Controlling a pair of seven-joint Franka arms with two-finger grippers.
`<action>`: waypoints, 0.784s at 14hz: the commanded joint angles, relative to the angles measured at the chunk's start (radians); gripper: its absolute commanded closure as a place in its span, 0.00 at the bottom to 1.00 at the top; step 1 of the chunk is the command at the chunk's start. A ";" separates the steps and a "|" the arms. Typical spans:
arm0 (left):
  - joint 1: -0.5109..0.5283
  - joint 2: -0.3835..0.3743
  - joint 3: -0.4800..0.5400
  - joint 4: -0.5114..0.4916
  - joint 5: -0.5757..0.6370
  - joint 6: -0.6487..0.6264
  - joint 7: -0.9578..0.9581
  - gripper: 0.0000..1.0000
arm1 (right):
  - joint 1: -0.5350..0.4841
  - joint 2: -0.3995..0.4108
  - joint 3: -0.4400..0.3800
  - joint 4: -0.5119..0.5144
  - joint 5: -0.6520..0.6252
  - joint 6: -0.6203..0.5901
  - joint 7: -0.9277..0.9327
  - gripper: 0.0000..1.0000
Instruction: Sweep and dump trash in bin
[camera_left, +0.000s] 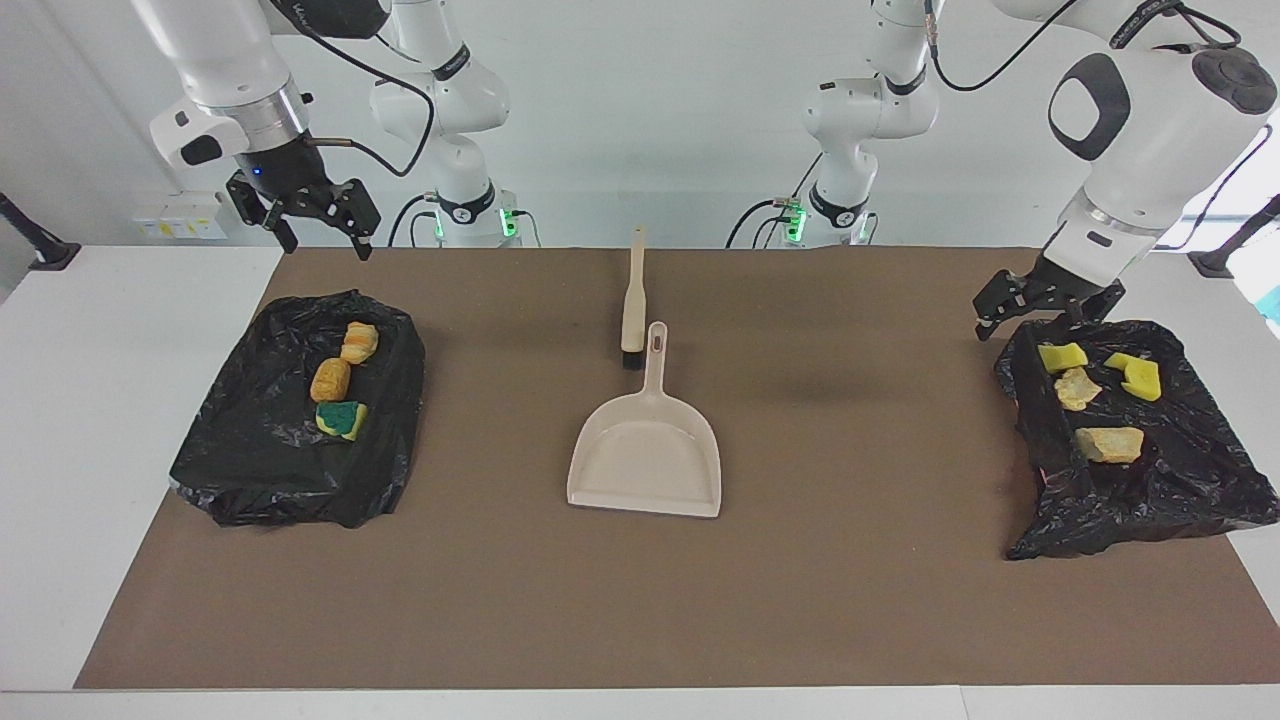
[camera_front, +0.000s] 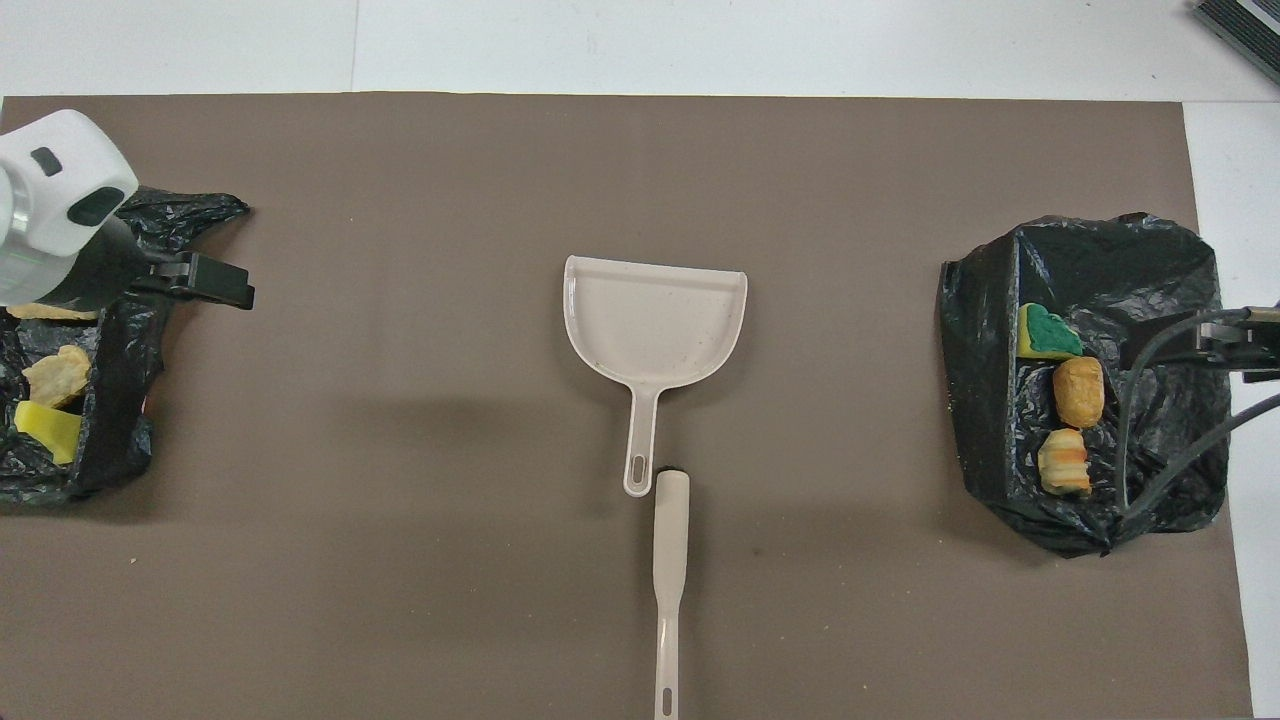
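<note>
Facing view | brown mat (camera_left: 850, 560) on white table (camera_left: 90, 400) | white wall (camera_left: 650, 120)

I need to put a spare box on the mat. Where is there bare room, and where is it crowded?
Bare mat lies between the dustpan and each black bin bag, and along the mat's edge farthest from the robots. It is crowded mid-table, where the brush lies at the dustpan's handle end, and at both bags, full of trash.

Seven trash scraps (camera_left: 331, 380), two black bin bags (camera_left: 270, 450), one dustpan (camera_left: 646, 460), one brush (camera_left: 633, 300), two pincers (camera_left: 1040, 310)
</note>
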 joint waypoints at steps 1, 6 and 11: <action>0.004 -0.046 -0.008 -0.001 0.032 -0.055 -0.032 0.00 | -0.018 -0.012 -0.003 -0.013 0.029 0.014 -0.002 0.00; 0.003 -0.127 -0.008 -0.060 0.034 -0.110 -0.032 0.00 | -0.032 -0.009 -0.003 -0.010 0.032 0.019 -0.001 0.00; -0.007 -0.153 -0.009 -0.096 0.032 -0.092 -0.032 0.00 | -0.043 -0.007 -0.006 -0.007 0.055 0.020 -0.008 0.00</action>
